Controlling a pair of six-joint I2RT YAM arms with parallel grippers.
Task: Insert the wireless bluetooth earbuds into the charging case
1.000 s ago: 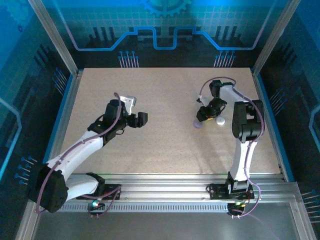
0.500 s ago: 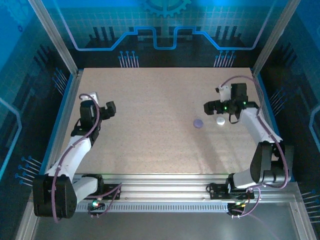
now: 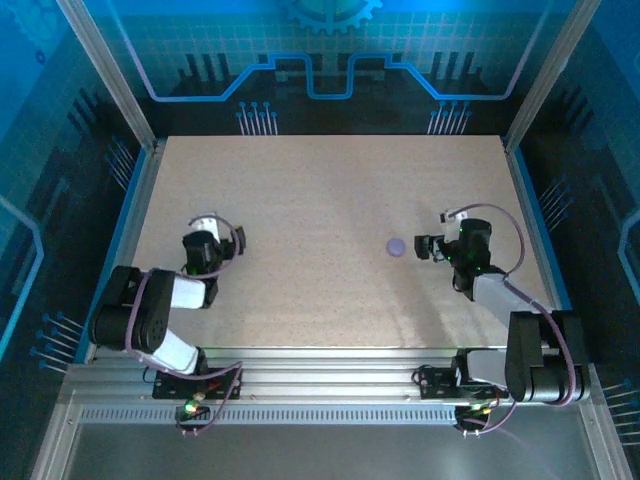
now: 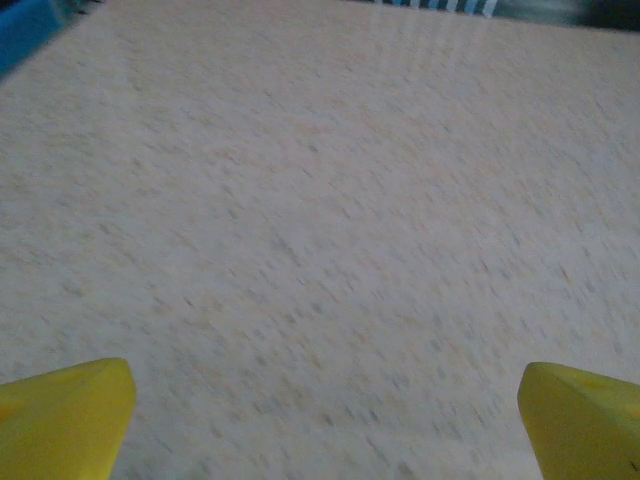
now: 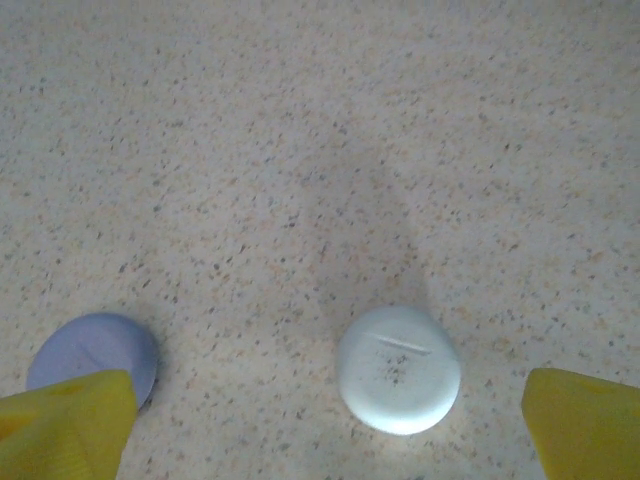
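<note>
Since the previous frame, left gripper (image 4: 320, 425) and right gripper (image 5: 325, 425) have retreated, jaws spread wide; right faces lavender disc (image 5: 92, 350) and white disc (image 5: 398, 368).

Speckled beige tabletop (image 3: 320, 200); blue backdrop (image 3: 400, 40) behind.

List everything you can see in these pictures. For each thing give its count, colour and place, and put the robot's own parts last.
Speckled beige tabletop: one, beige, under everything else.
Lavender-purple round plastic puck: one, purple, lying flat on the right half of the tabletop.
White round plastic puck: one, white, lying flat beside the purple one, not touching it.
Left tool: one, yellow fingers, open over bare tabletop.
Right tool: one, yellow fingers, open, with the white puck between them in the wrist view.
</note>
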